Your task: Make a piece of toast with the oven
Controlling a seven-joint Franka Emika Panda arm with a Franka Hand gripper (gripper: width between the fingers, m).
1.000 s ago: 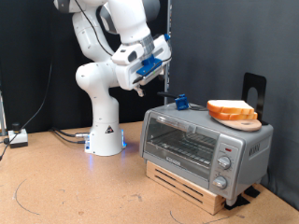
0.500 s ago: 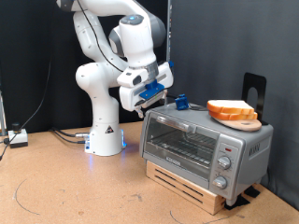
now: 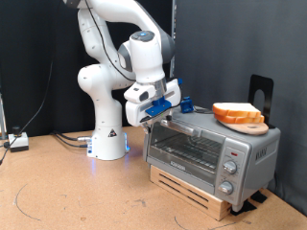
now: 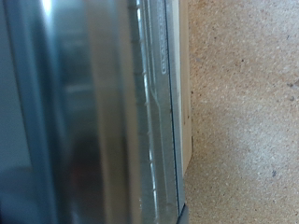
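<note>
Hovering gripper (image 3: 146, 120) at oven (image 3: 209, 150) top-left corner, door shut.
Jaws are fully open; toast (image 3: 237, 112) sits on board (image 3: 246, 125) atop oven.

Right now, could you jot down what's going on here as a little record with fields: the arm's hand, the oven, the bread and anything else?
gripper: at the oven's top front corner, on the exterior view's left
oven: silver toaster oven, glass door shut, on a slatted wooden base
piece of toast: on a round wooden board atop the oven
held: nothing visible between the fingers
wrist view: blurred close-up of the oven's glass door
</note>
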